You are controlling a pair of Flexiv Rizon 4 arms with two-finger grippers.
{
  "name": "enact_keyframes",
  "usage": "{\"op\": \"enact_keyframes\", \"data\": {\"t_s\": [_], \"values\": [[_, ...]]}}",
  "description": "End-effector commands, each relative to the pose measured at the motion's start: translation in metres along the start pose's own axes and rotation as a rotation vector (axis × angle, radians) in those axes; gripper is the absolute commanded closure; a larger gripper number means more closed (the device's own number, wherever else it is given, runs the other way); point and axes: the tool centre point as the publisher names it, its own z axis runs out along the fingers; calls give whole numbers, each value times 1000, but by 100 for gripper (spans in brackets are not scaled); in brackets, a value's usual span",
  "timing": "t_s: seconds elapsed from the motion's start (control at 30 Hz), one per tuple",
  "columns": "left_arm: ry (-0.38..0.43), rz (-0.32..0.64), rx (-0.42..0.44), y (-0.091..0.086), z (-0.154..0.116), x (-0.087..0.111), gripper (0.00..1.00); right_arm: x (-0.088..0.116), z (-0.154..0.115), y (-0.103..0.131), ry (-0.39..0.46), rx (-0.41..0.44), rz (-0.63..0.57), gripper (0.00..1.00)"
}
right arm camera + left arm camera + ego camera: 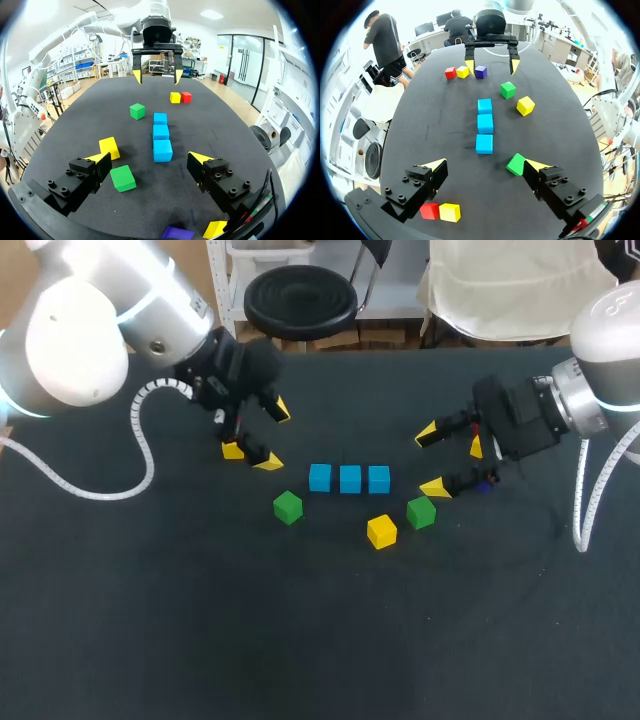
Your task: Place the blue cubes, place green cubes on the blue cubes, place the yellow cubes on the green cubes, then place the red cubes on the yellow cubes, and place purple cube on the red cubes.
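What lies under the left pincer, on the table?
A red cube and a yellow cube, touching side by side, beneath the left pincer. In the head view the red one is hidden.

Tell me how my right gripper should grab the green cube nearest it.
Probably from above, pinching two opposite side faces of the green cube. It lies flat with a gap to the yellow cube, so all its sides are free.

Far side of blue cubes free; green cubes, yellow cube crowd near side.
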Motion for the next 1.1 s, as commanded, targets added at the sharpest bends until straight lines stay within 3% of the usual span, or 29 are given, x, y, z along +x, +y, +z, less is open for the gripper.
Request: {"op": "enact_keyframes", "data": {"t_s": [0.03, 0.17, 0.47, 0.7, 0.9, 1.1], "values": [[-3, 2, -4, -3, -1, 1, 0, 0, 0, 0, -2, 0, -1, 0], [-3, 2, -4, -3, -1, 1, 0, 0, -9, 12, 4, -28, -53, 0], [-3, 2, -4, -3, -1, 1, 0, 4, -25, 44, 75, -215, -220, 0], [-3, 2, -4, -3, -1, 1, 0, 12, -5, 52, 119, -185, -212, 0], [-3, 2, -4, -3, -1, 1, 0, 29, 15, 57, 97, -172, -178, 0], [-3, 2, -4, -3, -1, 1, 0, 34, 16, 57, 82, -168, -192, 0]]}}
